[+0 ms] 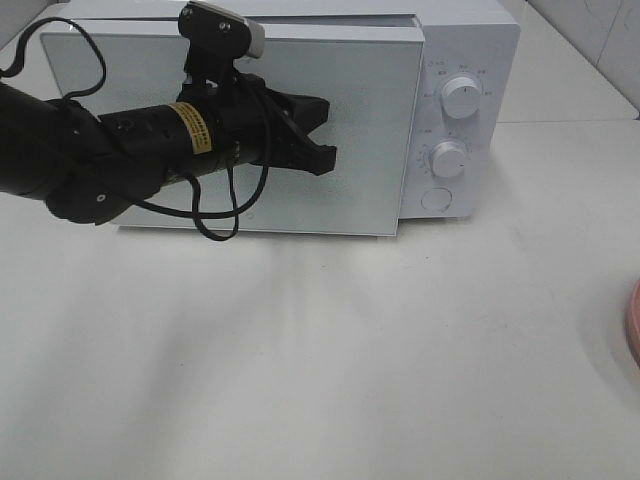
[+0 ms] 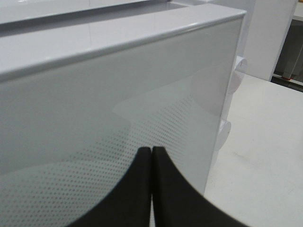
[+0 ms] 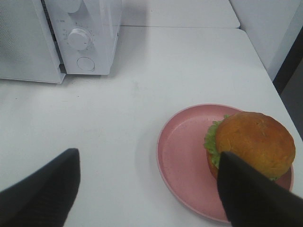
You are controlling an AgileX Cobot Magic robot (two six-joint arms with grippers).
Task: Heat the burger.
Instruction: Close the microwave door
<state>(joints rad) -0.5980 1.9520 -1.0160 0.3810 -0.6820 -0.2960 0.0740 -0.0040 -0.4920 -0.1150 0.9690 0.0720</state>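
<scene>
While the microwave stands at about twelve o'clock on the white table, its door looks shut or very nearly so, and the left gripper sits right in front of that door with its two black fingers pressed together on nothing. The burger is well away from the oven, off toward four o'clock on a pink plate, toward the plate's far side. In the high view only a sliver of that plate shows at the table's right border, and the burger itself is out of that picture. The right gripper hangs over the plate with its fingers spread wide — one fingertip overlaps the burger's edge in the wrist view, though whether it touches I cannot tell. My reading: the right arm is the nearer one by far, and the burger, squat and round with its axis upright, lies just beside its open fingers — while the oven still needs opening.
</scene>
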